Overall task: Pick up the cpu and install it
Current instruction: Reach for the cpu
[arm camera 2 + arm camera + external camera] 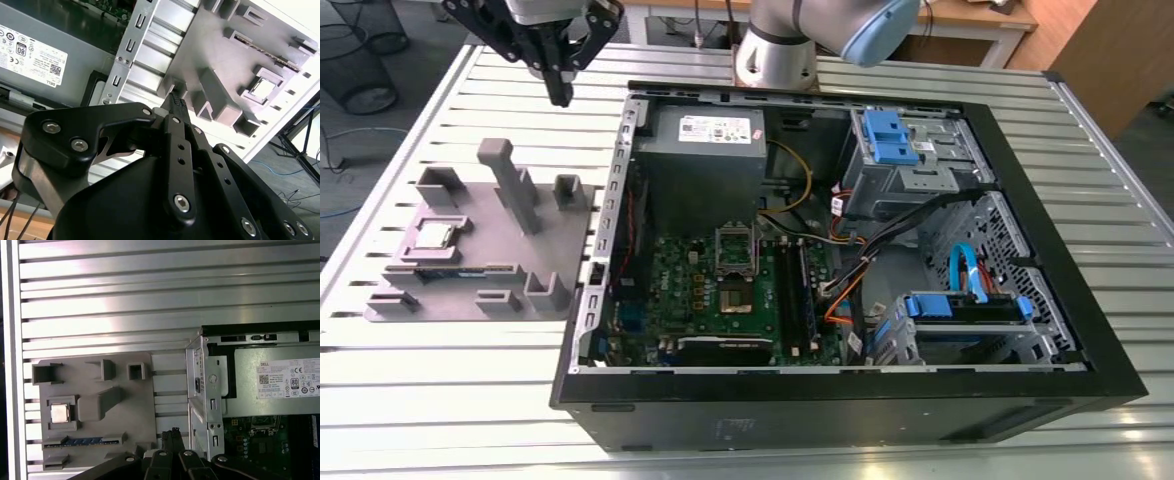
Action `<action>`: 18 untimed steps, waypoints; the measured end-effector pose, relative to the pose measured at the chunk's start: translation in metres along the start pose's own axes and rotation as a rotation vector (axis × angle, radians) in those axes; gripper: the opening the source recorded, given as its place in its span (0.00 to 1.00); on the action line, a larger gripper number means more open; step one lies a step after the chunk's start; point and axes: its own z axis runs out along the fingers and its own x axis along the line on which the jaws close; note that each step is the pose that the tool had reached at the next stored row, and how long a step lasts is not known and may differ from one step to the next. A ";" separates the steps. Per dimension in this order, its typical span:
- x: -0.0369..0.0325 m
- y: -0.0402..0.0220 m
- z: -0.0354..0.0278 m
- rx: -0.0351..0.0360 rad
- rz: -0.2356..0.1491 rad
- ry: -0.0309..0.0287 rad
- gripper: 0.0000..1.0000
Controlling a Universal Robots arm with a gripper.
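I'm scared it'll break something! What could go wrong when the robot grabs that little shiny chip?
The cpu sits in a pocket of the grey holder beside a tall post; the gripper might bump that. The socket lies inside the case near loose cables, which might snag.

Exterior view overhead; both wrist views share fixture (135,410) (215,55).

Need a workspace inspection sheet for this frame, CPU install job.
Surface: slatted metal table, open PC case lying on it.
Job's things: cpu seated in grey fixture plate; socket on motherboard.
Clutter: memory stick in fixture slot.
Grippers: gripper shut, empty, above table beside case.
Cables: coloured wire bundles inside case.
Surroundings: wire bin, wooden desk.
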 end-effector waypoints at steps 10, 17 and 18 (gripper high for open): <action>0.0201 -0.0016 0.0014 0.0000 0.000 0.0000 0.11; 0.0318 -0.0025 0.0020 0.0000 0.000 0.0000 0.11; 0.0333 -0.0027 0.0020 0.0000 0.000 0.0000 0.11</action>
